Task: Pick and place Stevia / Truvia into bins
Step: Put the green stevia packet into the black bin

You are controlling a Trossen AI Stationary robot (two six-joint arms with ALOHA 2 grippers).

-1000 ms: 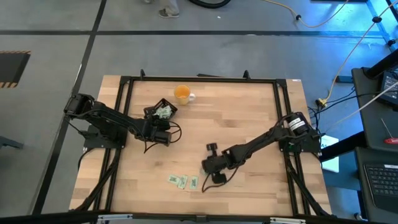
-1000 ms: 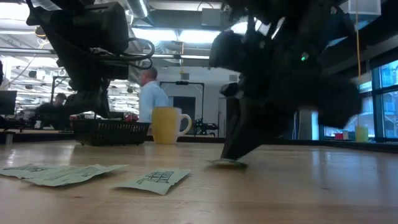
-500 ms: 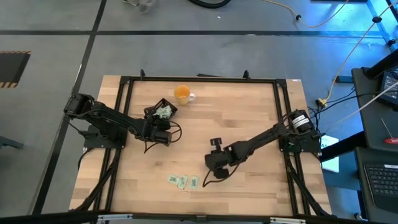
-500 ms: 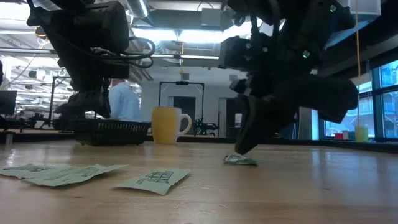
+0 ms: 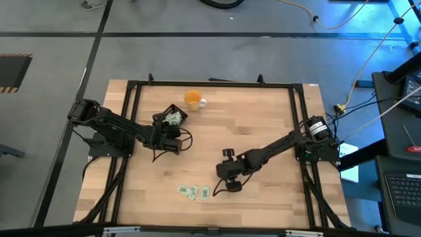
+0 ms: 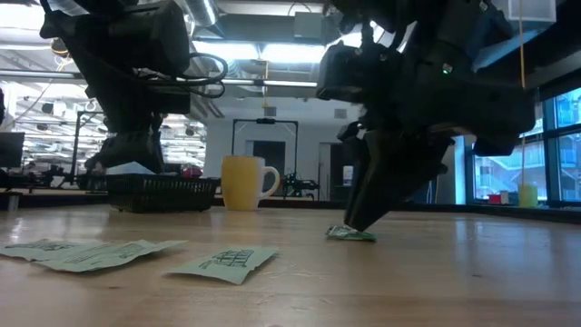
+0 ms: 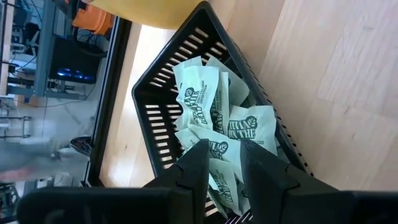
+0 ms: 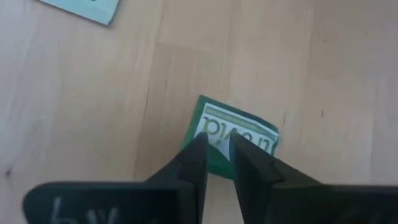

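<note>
Several pale green and white Stevia / Truvia sachets (image 7: 214, 121) lie heaped in the black tray (image 7: 163, 87), which stands at the table's far left (image 5: 172, 117). My left gripper (image 7: 227, 158) hangs just above that heap, its fingers a little apart with nothing between them. One crumpled green sachet (image 8: 239, 134) lies on the wood near the table's middle. My right gripper (image 8: 216, 146) slants down onto its edge with a narrow gap between the fingers. Two or three flat sachets (image 5: 195, 192) lie near the front edge. My right gripper comes at the green sachet from above, slanting, with its fingertips (image 6: 352, 225) at the sachet's near edge (image 8: 211, 163). The sachet lies on the table, one edge curled up. Whether the fingertips touch it I cannot tell.
A yellow-orange cup (image 5: 193, 99) with a white handle stands behind the tray at the far edge. A black frame (image 5: 210, 83) runs around the wooden table. Bare wood lies between the two arms and toward the right side.
The green sachet under my right gripper has slid a little along the table and its flat shape has crumpled, one edge now raised. My right wrist has rolled slightly. My left gripper has stayed over the tray.
</note>
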